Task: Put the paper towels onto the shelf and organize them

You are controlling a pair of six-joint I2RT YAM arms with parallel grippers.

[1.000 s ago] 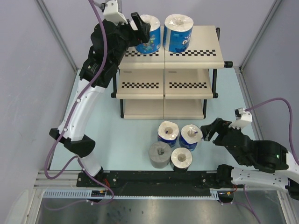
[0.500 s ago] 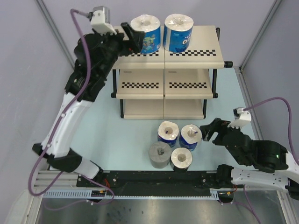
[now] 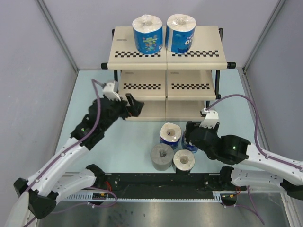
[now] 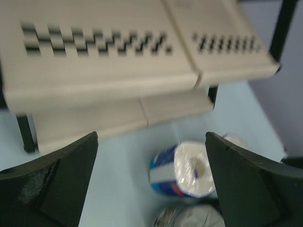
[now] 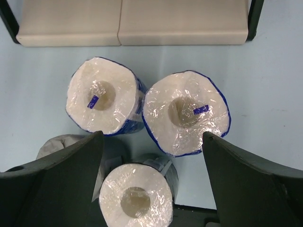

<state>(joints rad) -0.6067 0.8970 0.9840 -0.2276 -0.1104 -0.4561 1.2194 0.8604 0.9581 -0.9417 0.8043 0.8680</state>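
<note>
Overhead view: the right arm [image 3: 227, 149] covers most of one blue-wrapped roll [image 3: 189, 147] at lower centre, and the shelf [image 3: 142, 53] shows its lowest board only as a strip beneath the middle tier. Left wrist view: everything is blurred; the checkered strip [image 4: 94, 41] smears, and a shiny-wrapped roll [image 4: 189, 218] is cut off by the bottom edge. Right wrist view: a dark finger [image 5: 52, 184] of the right gripper [image 5: 152, 137] hides most of the grey roll [image 5: 57, 144] at lower left.

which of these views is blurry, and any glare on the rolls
left wrist: blurred throughout, the shelf and its checkered strip smeared, the blue-wrapped roll soft; right wrist: sharp, small glints on the plastic wrap of the right-hand roll; top external: sharp, evenly lit, only faint shadows.
</note>
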